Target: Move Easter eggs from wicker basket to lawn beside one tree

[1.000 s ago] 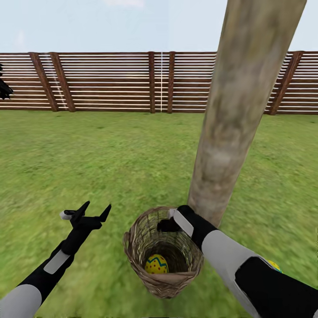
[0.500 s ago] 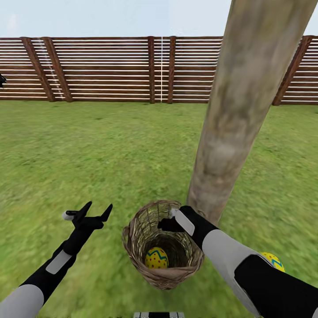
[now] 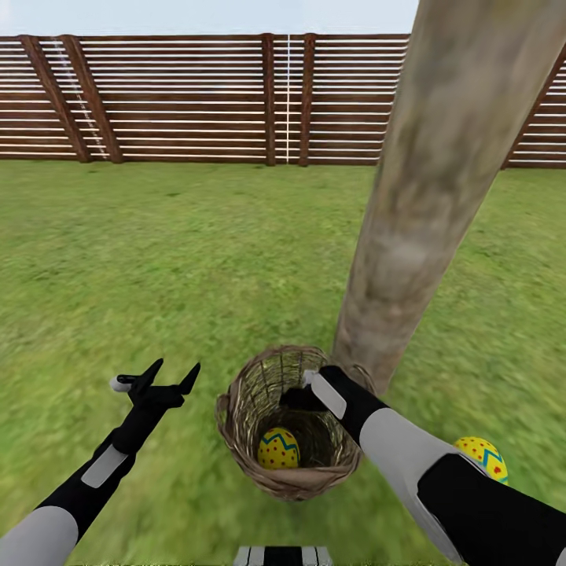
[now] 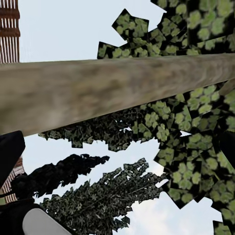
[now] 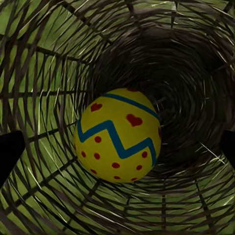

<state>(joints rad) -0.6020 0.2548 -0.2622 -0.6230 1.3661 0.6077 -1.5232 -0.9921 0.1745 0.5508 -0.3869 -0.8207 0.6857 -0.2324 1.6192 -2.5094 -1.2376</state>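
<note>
Yellow egg with blue zigzag and red dots [image 5: 117, 142] lies inside brown wicker basket [image 3: 236, 440] | right gripper [image 3: 303, 397] at rim, spread | left gripper [image 3: 157, 377] spread | second egg [image 3: 481, 457] on lawn [image 3: 196, 259] | view tilted down since earlier.

I am looking straight down into the wicker basket [image 5: 44, 73], its brown open weave ringing everything, with green grass [image 5: 22, 29] showing through the gaps in the wall. One Easter egg [image 5: 117, 142] lies on the dark woven bottom, bright yellow with a blue zigzag band across its middle, red hearts above the band and red dots below. My two fingertips [image 5: 10, 152] show only as dark shapes at opposite edges, spread wide apart, with the egg between them and not touched by either
</note>
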